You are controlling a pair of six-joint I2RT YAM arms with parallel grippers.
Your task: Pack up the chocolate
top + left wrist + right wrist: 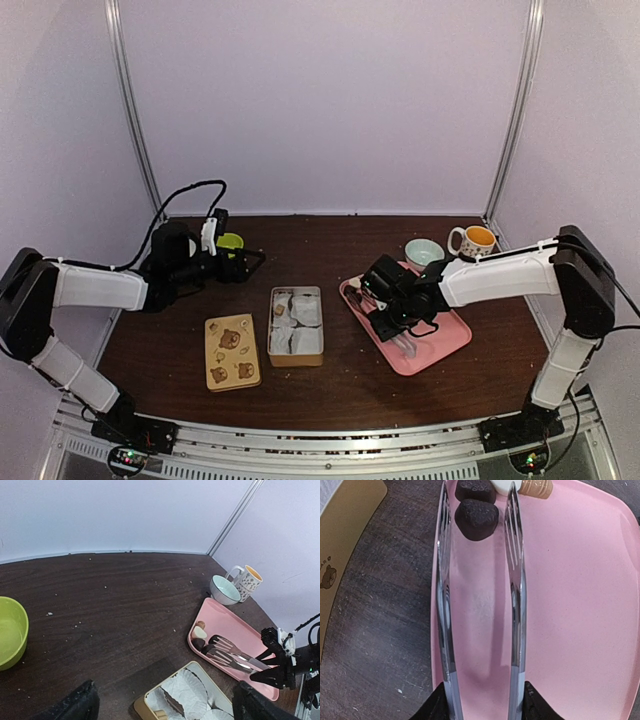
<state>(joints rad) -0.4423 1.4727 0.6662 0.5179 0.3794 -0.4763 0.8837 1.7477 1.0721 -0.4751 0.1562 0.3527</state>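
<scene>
Clamping tongs (515, 580) in right gripper (484, 700), reaching low over pink tray (580, 605). Straddling one dark chocolate (476, 519) with the tips, leaving a gap on each side, not pinching. Seeing more pieces just beyond it at the tray corner: another dark, one pale, one tan. Hanging left gripper (165, 704) wide open, grasping nothing, above counter (115, 595) near green bowl (7, 630). Finding tin (296, 357) open mid-counter, just left of the tray, with white paper cups inside. Finding lid (231, 351) flat beside it on the left, printed with brown bears. Reading nothing whole: bear print plus cut-off letters on the tin wall, too partial to make out. Spotting mug (473, 240) and pale bowl (424, 252) behind the tray.
</scene>
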